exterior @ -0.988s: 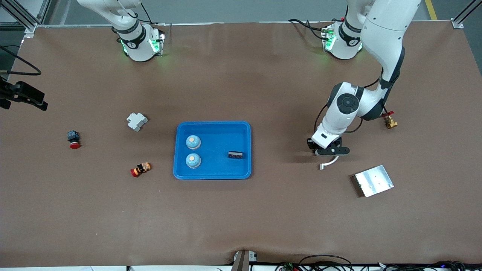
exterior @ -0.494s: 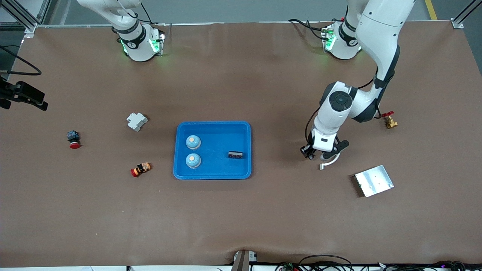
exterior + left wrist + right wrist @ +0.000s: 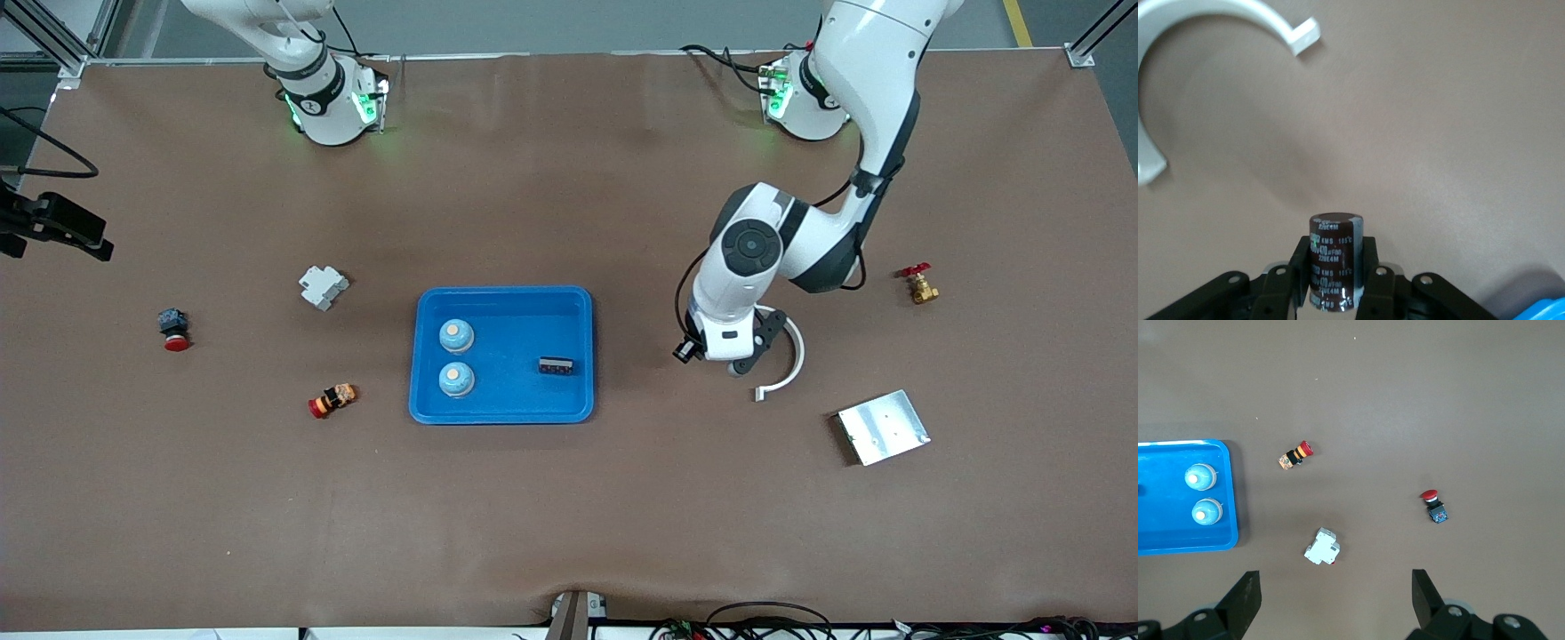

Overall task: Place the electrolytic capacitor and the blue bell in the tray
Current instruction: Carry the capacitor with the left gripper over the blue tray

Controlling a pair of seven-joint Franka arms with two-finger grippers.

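1. Your left gripper has swung from the white curved piece toward the tray.
2. Its fingers pinch the electrolytic capacitor upright between them.
3. Your right gripper waits, fingers spread, high over the table; two blue bells sit in the tray.

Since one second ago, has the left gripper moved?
Yes. The left gripper, holding the capacitor, moved from the silver plate toward the tray.

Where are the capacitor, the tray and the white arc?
capacitor [image 3: 1335,260], left wrist view, printed side of the can.
tray [image 3: 516,342], front view, bare floor.
white arc [image 3: 794,360], front view, middle of the curve.
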